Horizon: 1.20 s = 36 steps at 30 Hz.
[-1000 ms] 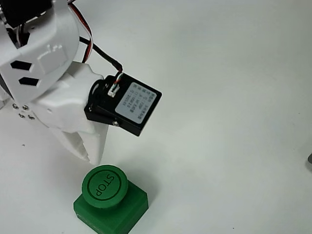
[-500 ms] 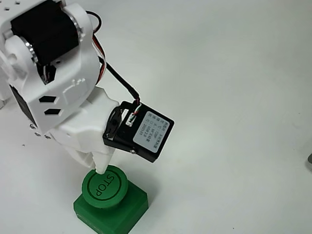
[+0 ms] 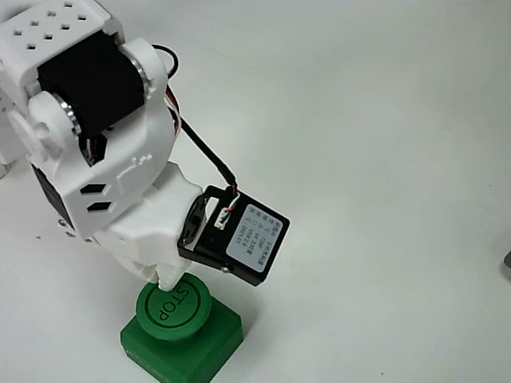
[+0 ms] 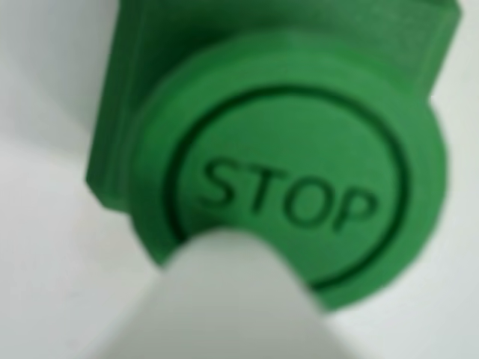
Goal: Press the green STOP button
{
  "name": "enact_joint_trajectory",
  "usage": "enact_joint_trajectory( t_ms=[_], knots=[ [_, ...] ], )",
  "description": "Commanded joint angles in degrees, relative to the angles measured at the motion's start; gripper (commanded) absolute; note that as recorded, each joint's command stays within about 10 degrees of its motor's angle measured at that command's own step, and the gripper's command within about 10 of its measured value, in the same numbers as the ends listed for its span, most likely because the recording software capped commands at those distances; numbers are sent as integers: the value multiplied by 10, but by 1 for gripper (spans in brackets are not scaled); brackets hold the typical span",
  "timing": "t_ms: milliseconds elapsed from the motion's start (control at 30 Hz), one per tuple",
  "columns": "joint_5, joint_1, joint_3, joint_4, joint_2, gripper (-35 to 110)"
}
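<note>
Item: green STOP button. I log one unit, on the white table near the bottom edge of the fixed view, left of centre. Form: round green mushroom cap seated on a square green base; the base sits turned at an angle to the picture edges, one corner pointing toward the lower right. Cap face: dark "STOP" lettering inside an engraved ring, reading diagonally in the fixed view. In the wrist view the green STOP button appears close and slightly blurred, lettering upright, ring and base edge legible. Upright, cap facing up, intact.
</note>
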Motion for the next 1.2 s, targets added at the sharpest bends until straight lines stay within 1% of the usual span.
enact_joint_trajectory(
  t_ms=[0,267,733,1033,1167],
  knots=[
    [-6,0,-30,-8,3,0],
    [-5,0,-30,-15,-34,0],
    [2,0,20,-18,-32,0],
    [-9,0,21,-14,59,0],
    [-12,3,18,4,102,0]
  ],
)
